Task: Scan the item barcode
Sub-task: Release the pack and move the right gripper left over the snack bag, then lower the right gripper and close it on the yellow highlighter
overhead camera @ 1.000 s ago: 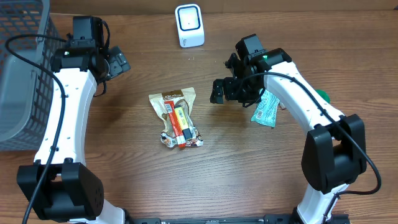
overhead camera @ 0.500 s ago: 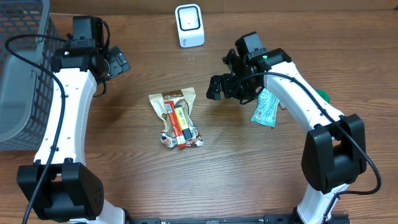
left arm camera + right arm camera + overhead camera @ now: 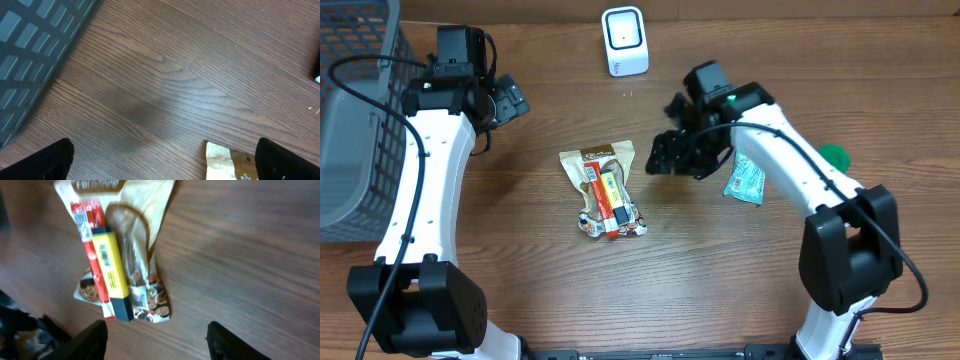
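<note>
A small pile of items lies mid-table: a beige snack bag (image 3: 598, 163) with a yellow box (image 3: 611, 197) and a red stick pack (image 3: 597, 200) on top. In the right wrist view the yellow box (image 3: 112, 275) shows a barcode on its face, beside the red stick pack (image 3: 92, 255) and over the beige bag (image 3: 132, 225). My right gripper (image 3: 665, 155) hovers just right of the pile, open, with bare wood between its fingers (image 3: 92, 340). My left gripper (image 3: 508, 100) is open at the back left, well away from the pile. The white scanner (image 3: 624, 40) stands at the back.
A grey mesh basket (image 3: 350, 120) fills the far left, and its wall (image 3: 30, 50) shows in the left wrist view. A teal packet (image 3: 745, 180) and a green object (image 3: 836, 155) lie under and beside the right arm. A corner of the beige bag (image 3: 225, 160) shows between the left fingers.
My right gripper has moved left and a little nearer, toward the pile of items. The left arm and the items have not moved.
</note>
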Robot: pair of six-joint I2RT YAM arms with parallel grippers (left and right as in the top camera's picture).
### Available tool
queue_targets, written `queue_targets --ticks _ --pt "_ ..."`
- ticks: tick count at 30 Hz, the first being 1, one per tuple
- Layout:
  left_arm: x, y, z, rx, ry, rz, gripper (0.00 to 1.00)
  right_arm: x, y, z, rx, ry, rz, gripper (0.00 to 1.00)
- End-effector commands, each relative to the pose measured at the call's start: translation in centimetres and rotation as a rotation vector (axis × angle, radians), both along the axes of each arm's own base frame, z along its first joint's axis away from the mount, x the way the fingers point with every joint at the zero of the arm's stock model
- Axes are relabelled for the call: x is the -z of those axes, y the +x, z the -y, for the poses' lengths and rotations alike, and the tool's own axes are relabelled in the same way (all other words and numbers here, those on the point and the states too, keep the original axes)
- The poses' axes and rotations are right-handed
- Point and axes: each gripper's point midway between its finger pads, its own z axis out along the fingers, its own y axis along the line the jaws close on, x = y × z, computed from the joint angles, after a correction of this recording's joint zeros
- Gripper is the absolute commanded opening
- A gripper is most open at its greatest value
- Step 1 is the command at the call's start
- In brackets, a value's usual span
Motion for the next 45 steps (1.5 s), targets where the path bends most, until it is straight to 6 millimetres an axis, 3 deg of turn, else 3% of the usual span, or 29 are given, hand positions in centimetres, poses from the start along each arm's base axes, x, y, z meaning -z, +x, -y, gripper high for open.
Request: queue_targets --ticks 1,10,20,35,45 --pt "-0.6 0.0 -0.2 0.014 0.012 0.011 1.00 0.3 -1.3 -1.2 -0.060 -0.093 0.047 0.63" --pt "-0.6 0.0 -0.2 0.014 0.012 0.011 1.00 1.4 -2.1 -1.5 -0.053 -0.295 0.132 0.64" --pt "-0.6 0.0 -0.2 0.014 0.012 0.011 1.00 1.4 -2.4 -2.3 -0.048 -0.284 0.131 0.61" --pt "-0.6 0.0 -0.2 0.014 0.012 0.011 1.00 1.1 -5.1 -7.3 -0.163 -0.187 0.152 0.48" --pt "-0.6 0.0 -0.2 0.014 0.012 0.011 1.00 3.6 -5.8 -8.0 -0.166 -0.230 0.111 0.47"
